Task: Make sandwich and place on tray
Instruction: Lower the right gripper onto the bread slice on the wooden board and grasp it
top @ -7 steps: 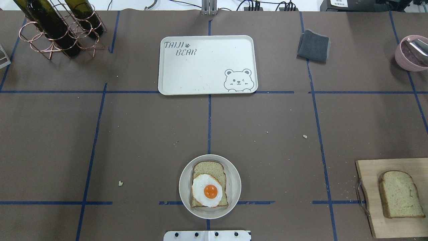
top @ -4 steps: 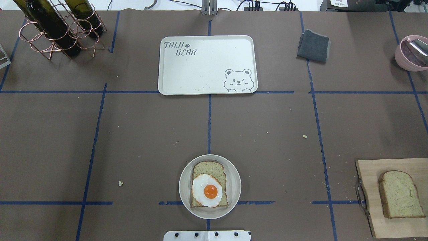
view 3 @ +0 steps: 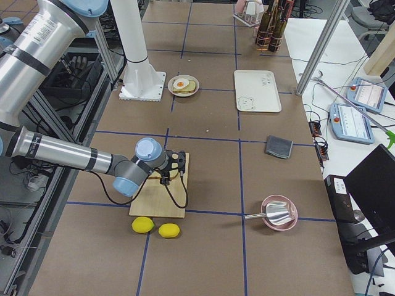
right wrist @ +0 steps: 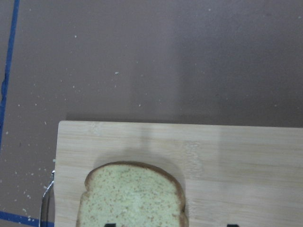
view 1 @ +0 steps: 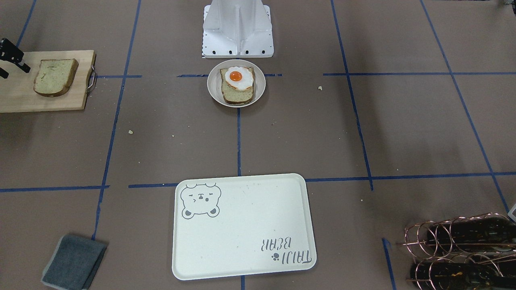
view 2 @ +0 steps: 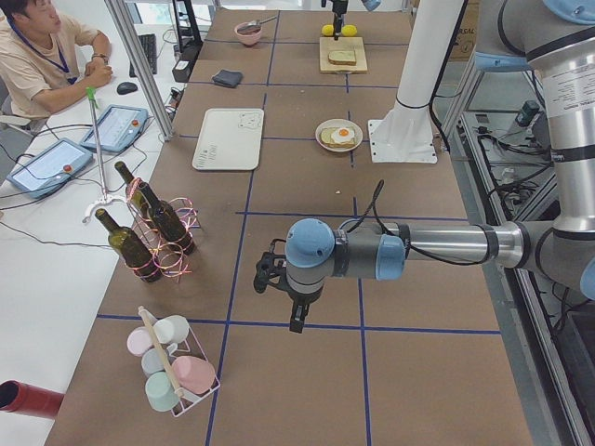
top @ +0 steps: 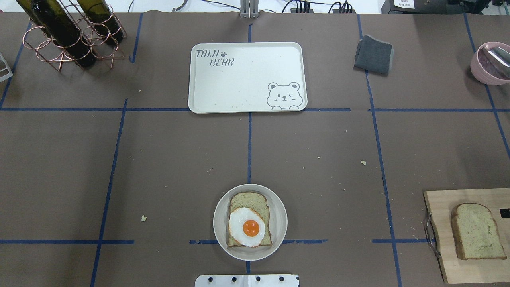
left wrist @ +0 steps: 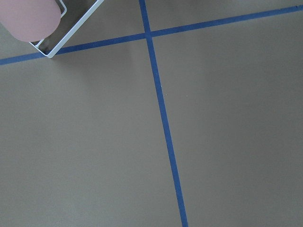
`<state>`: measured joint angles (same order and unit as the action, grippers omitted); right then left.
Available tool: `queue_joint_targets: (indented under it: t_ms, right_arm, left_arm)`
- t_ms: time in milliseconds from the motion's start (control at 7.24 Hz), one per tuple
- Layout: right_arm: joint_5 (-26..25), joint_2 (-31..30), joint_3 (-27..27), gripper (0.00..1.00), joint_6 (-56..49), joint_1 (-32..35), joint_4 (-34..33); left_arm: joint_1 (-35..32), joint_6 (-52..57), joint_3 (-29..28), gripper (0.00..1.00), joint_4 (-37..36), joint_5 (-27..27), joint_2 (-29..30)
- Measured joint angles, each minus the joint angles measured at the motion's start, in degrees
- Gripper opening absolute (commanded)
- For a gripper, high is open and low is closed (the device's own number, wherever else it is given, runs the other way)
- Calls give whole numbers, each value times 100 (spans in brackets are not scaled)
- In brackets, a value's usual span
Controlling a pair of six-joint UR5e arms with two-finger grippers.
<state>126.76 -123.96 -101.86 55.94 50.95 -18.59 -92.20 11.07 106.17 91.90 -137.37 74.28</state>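
Note:
One bread slice topped with a fried egg (top: 247,228) lies in a round white bowl (top: 279,207) at the near centre; it also shows in the front view (view 1: 238,82). The second bread slice (top: 477,232) lies on the wooden cutting board (top: 442,203) at the near right. The tray (top: 247,77) with the bear drawing is bare at the far centre. My right gripper (view 1: 12,66) hovers over the board's outer side, just beyond the slice, jaws apart; its fingertips (right wrist: 110,225) just show. My left gripper (view 2: 293,307) is far off to the left, and I cannot tell its state.
A copper rack with wine bottles (top: 67,32) stands at the far left. A grey folded cloth (top: 373,55) and a pink bowl with a metal scoop (top: 490,61) are at the far right. Two lemons (view 3: 155,227) lie beside the board. A cup rack (view 2: 172,372) is near the left arm.
A black part of my right gripper has come into the overhead view at the right edge, over the cutting board. Bread, egg, bowl and tray have not moved.

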Motion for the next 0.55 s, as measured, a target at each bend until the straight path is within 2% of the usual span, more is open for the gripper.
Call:
queue_joint_targets:
  t_ms: [276, 553]
  right_arm:
    - [-266, -19, 74, 72, 213, -592, 192]
    - [-470, 6, 294, 69, 268, -901, 257]
  left_arm:
    - [6, 0, 7, 100, 9, 0, 9]
    - [8, 0, 8, 100, 11, 0, 14]
